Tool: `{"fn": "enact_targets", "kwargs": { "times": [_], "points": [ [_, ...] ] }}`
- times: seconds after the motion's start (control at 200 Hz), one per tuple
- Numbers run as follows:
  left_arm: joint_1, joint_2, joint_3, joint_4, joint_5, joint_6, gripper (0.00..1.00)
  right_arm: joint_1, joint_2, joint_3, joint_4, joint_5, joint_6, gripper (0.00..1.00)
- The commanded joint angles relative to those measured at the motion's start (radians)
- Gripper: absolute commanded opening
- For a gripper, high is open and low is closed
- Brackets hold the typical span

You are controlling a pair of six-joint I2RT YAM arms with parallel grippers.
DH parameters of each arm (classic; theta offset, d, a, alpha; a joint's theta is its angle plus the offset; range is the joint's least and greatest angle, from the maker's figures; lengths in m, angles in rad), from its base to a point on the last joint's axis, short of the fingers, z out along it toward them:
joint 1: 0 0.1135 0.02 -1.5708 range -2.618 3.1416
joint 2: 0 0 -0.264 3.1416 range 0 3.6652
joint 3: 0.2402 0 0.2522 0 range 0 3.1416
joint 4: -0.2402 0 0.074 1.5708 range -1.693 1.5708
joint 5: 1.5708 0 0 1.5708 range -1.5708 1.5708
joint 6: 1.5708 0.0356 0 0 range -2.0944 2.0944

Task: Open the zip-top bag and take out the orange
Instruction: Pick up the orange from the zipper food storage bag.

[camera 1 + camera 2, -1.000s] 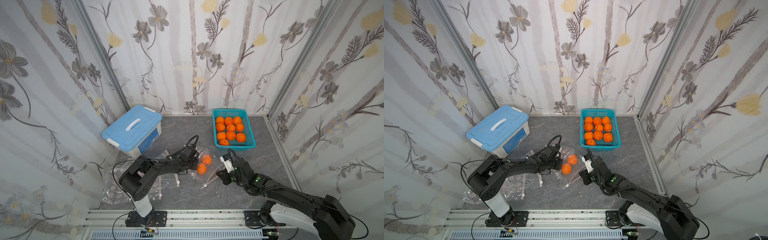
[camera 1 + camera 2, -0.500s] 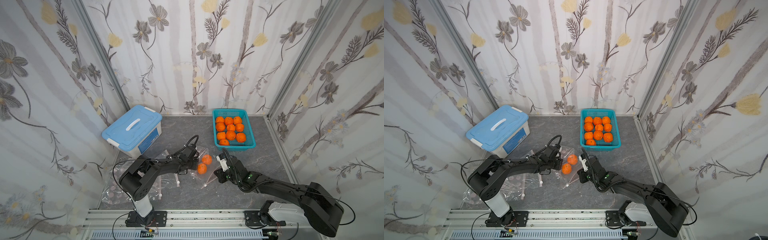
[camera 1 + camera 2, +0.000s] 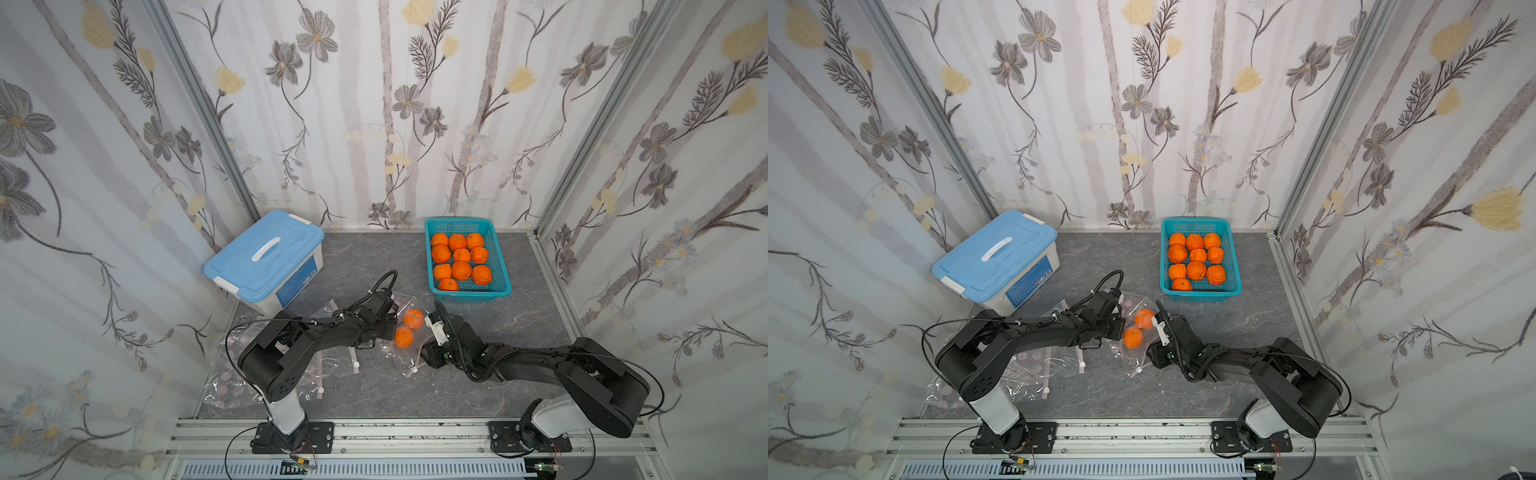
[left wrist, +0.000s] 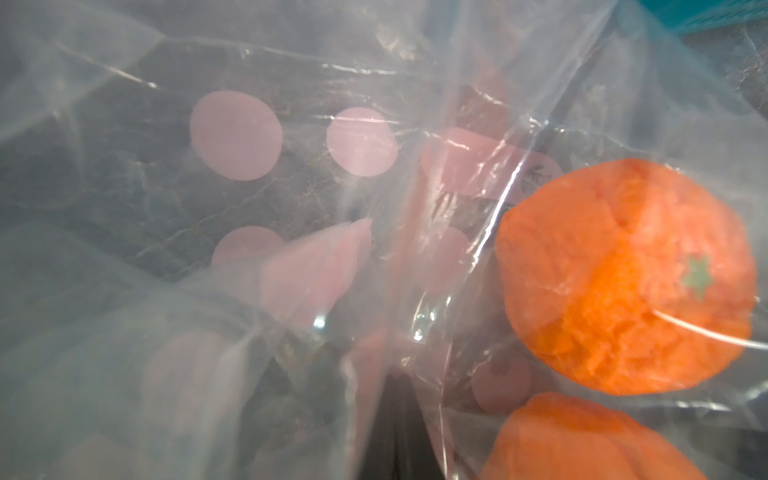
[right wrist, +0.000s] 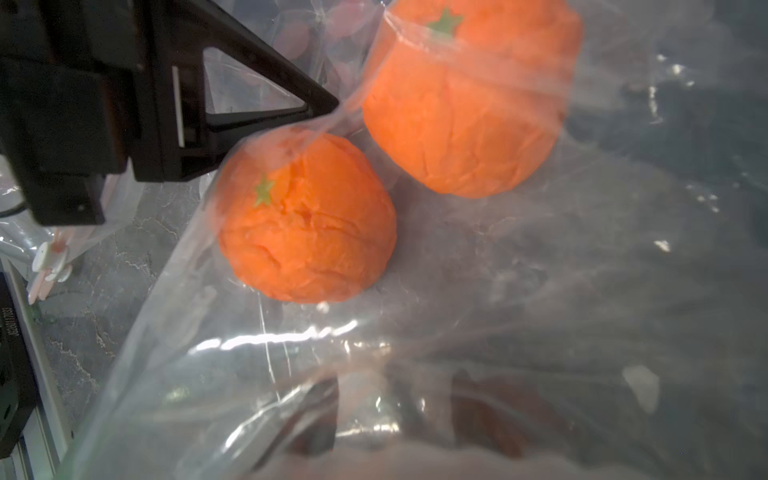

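The zip-top bag (image 5: 457,311) reads as thin clear plastic film, glossy, creased and streaked with glare, printed with flat pink dots. The oranges (image 5: 307,224) inside look matt and rough: a crumpled, foam-like skin with a dull green star on top. My left gripper (image 5: 328,106) is matt black plastic. The tabletop (image 3: 519,316) looks like dark grey veined stone with a low sheen. At 1 o'clock the basket (image 3: 501,257) is teal plastic mesh; at 10 o'clock the storage box (image 3: 249,270) has a smooth blue plastic lid. At 6 o'clock the rail (image 3: 415,432) is bare brushed metal — at 8 o'clock, the spare bags (image 3: 232,382) are more glossy film.
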Motion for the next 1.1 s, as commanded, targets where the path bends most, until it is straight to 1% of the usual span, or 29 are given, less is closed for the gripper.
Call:
{"fn": "enact_targets", "kwargs": {
  "times": [0.0,0.05,0.275,0.4,0.52,0.734,0.824,0.944,1.094],
  "points": [
    [0.000,-0.002,0.004,-0.020,-0.011,0.015,0.00,0.002,0.028,0.036,0.106,-0.024,-0.012,0.57],
    [0.001,-0.001,0.005,-0.020,-0.010,0.015,0.00,0.006,0.036,0.054,0.109,-0.016,-0.016,0.62],
    [0.000,-0.002,0.006,-0.019,-0.009,0.015,0.00,0.007,0.059,0.122,0.099,0.009,-0.031,0.72],
    [0.000,-0.002,0.007,-0.020,-0.006,0.015,0.00,0.010,0.104,0.180,0.042,0.050,-0.031,0.74],
    [0.000,0.000,0.007,-0.019,-0.006,0.014,0.00,0.017,0.139,0.204,0.043,0.044,-0.029,0.76],
    [-0.002,-0.001,0.008,-0.021,-0.005,0.014,0.00,0.038,0.206,0.245,0.025,0.027,-0.019,0.74],
    [-0.002,-0.002,0.008,-0.021,-0.004,0.015,0.00,0.041,0.216,0.245,0.026,0.028,-0.011,0.71],
    [-0.001,-0.003,0.008,-0.022,-0.007,0.015,0.00,0.042,0.184,0.224,0.044,0.031,-0.004,0.62],
    [-0.002,-0.004,0.008,-0.024,-0.009,0.017,0.00,0.041,0.132,0.211,0.004,0.032,-0.018,0.59]
  ]
}}
